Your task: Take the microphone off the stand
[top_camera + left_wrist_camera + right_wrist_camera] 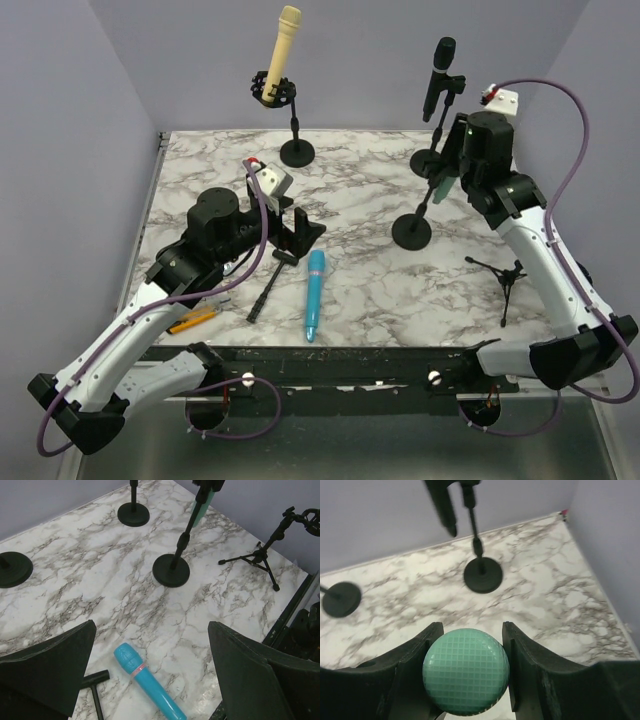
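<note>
A green microphone [440, 188] sits at the top of a black stand with a round base [412, 232] at the right middle of the table. My right gripper [455, 168] is shut on it. In the right wrist view its mesh head [466, 677] fills the gap between both fingers [530, 672]. The left wrist view shows the microphone's body [202, 507] along the stand rod above the base [171, 571]. My left gripper [300, 230] is open and empty, above a blue microphone [145, 682] that lies on the table.
A beige microphone [283, 50] and a black microphone [440, 75] stand on stands at the back. A small tripod [505, 272] is at the right. The blue microphone [315, 295], a black T-shaped rod [265, 290] and a yellow tool [192, 320] lie near the front.
</note>
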